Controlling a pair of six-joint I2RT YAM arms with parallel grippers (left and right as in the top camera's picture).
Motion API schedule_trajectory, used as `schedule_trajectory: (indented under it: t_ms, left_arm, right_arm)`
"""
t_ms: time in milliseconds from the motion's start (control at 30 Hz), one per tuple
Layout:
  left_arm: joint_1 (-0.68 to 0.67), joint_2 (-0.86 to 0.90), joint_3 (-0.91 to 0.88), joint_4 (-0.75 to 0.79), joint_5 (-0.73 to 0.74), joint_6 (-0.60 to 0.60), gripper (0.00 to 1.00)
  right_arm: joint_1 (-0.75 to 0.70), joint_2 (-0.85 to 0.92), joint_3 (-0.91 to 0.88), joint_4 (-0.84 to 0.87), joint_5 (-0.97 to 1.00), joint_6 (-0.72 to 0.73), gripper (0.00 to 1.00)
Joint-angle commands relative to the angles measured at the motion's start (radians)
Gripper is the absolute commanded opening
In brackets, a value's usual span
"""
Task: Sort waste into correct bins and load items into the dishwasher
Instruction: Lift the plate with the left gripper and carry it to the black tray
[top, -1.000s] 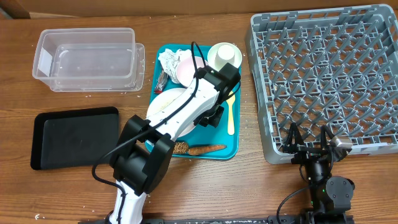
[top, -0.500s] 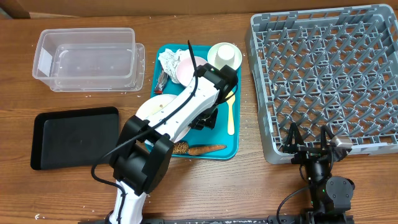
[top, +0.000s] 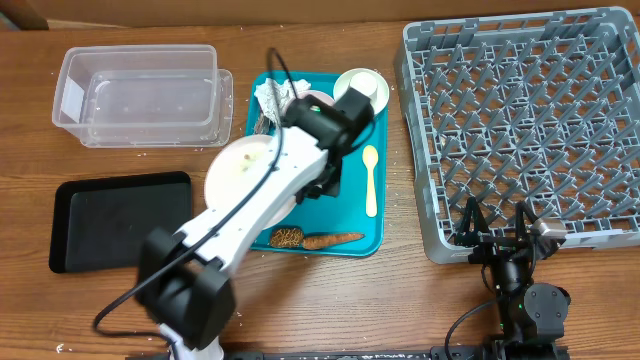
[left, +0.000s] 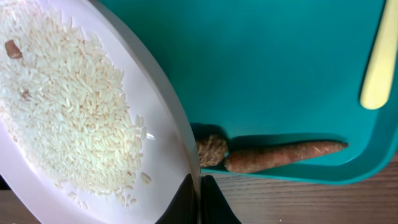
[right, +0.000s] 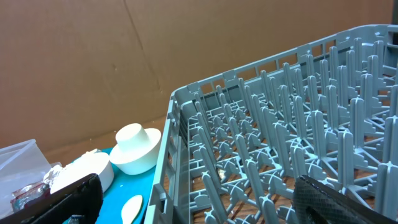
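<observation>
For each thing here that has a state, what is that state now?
Plate: held at its rim, rice on it.
Left gripper: shut on the plate.
Right gripper: open, holding nothing.
Clear tub: empty.
Black tray: empty.
Dish rack: empty.
Spoon: lying on the teal tray.

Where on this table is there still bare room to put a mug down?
The widest bare table lies in front of the teal tray, toward the near edge. The black tray, clear tub and grey rack hold nothing. Crowded: the teal tray's far end, with napkin and cup; the left pincer holds the plate beside them.
</observation>
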Motion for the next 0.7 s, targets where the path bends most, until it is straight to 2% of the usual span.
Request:
schedule_trajectory:
  t_ms: [0, 400, 667]
  left_arm:
    - [0.071, -0.06, 0.024, -0.016, -0.032, -0.021, 0.04]
    - [0.328, -0.082, 0.024, -0.046, -0.013, 0.005, 0.04]
    - [0.519, -0.082, 0.023, -0.012, 0.175, 0.106, 0.04]
  right_arm:
    - [0.006, -0.012, -0.011, 0.006, 0.002, -0.006, 1.0]
    - [0.006, -0.012, -0.011, 0.006, 0.002, -0.006, 1.0]
    - [0.006, -0.012, -0.011, 0.006, 0.002, -0.006, 1.0]
